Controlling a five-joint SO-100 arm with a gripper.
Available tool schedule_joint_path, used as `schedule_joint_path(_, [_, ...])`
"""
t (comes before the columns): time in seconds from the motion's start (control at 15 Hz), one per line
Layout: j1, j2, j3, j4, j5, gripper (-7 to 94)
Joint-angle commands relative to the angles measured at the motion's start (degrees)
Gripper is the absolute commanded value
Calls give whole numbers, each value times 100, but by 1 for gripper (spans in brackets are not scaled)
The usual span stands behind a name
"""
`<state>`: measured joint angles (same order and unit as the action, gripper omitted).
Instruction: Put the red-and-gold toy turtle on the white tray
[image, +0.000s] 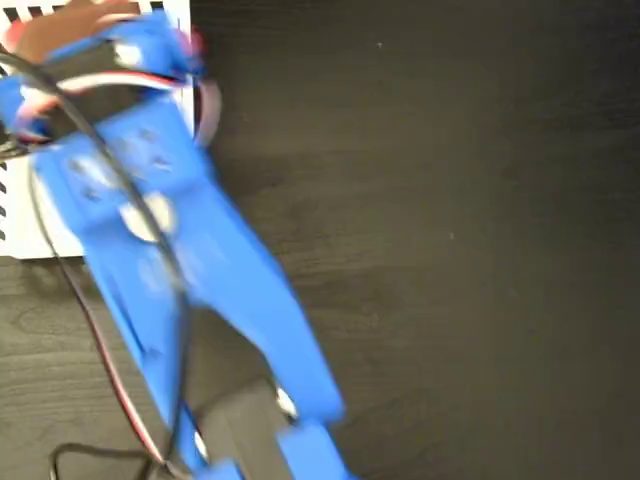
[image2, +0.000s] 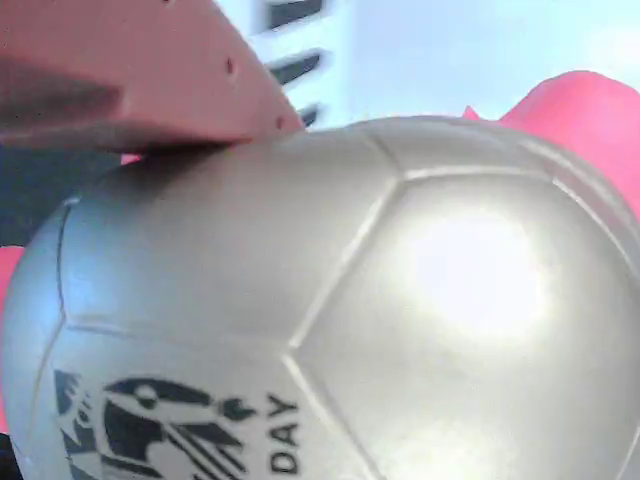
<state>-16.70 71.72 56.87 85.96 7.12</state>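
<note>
The blue plastic arm (image: 190, 270) is stretched from the bottom edge to the upper left of the fixed view, over the striped-edged white rectangular tray (image: 55, 238) set on the dark wooden table (image: 450, 220). In the wrist view, the gold-shelled, coral-red squishy toy turtle (image2: 350, 320) is seen before the tray (image2: 470, 50), under a finger (image2: 130, 70).

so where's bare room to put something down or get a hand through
Free: the dark table right of the blue arm, bare to the picture's edge. Crowded: top left, where the arm, its cables and the turtle cover most of the white tray.

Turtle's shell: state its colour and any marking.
Shiny pale gold turtle's shell with a black printed mark, clearest in the wrist view.
</note>
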Motion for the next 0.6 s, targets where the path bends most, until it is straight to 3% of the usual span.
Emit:
schedule_joint_path(0.0, [-229, -176, -554, -149, 79, 0])
schedule_joint_path(0.53, [-580, -905, -826, -18, 598, 0])
